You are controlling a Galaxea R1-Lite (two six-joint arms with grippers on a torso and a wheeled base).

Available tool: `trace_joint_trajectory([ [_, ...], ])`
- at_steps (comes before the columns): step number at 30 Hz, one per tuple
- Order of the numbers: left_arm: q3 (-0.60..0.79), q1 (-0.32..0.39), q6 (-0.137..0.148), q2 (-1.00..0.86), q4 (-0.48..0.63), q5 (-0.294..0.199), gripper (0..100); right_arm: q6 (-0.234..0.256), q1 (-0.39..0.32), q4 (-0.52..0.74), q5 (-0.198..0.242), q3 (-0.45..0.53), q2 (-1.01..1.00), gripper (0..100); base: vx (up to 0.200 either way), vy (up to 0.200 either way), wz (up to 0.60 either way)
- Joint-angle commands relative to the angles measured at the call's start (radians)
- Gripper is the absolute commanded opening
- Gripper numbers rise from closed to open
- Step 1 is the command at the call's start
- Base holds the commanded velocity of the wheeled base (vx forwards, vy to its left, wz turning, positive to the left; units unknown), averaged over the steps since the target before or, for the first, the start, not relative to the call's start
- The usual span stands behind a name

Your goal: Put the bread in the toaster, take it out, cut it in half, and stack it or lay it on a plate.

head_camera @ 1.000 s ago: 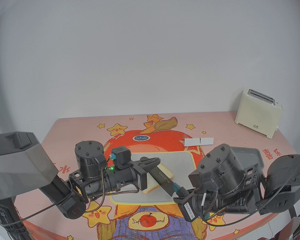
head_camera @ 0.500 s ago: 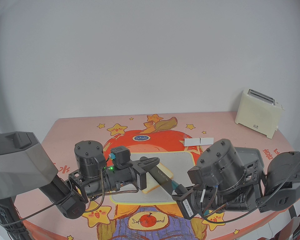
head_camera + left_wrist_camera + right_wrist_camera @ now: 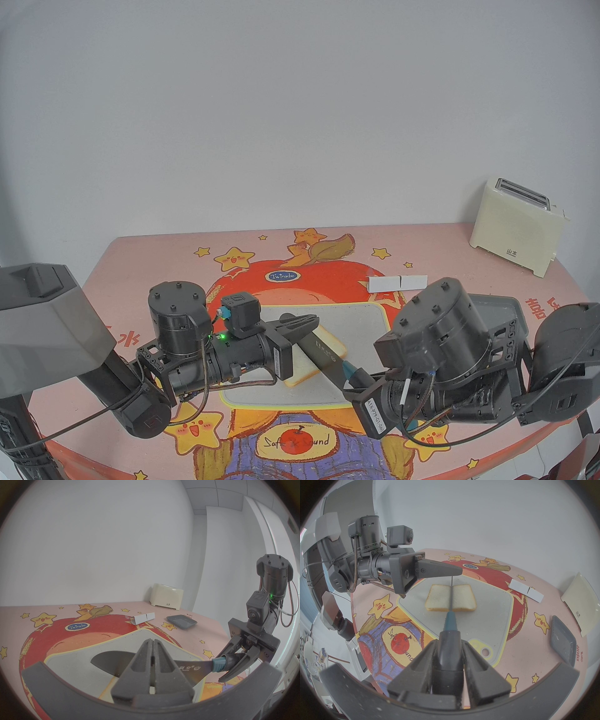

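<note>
Right gripper pinched knife handle, blade centred on bread on board. Left gripper, fingers pressed together, beside blade (touching slice? unclear). Judged: press straight down, no twisting.

Cream toaster, pale bread, dark knife

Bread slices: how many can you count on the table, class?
1. The bread slice lies on the cutting board, under the knife set across its middle; the toaster could hide more.
</note>
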Motion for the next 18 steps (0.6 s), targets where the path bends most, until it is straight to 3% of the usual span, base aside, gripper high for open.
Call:
trace_joint_trajectory([
  [1,0.001,0.000,-0.001,-0.002,0.001,-0.002,0,0.001,-0.001,0.001,0.001,0.005,0.000,0,0.000,0.000,0.00],
  [18,-0.002,-0.001,0.001,-0.002,-0.003,-0.002,0,0.001,0.008,-0.002,0.001,0.032,0.004,0,0.000,0.000,0.00],
])
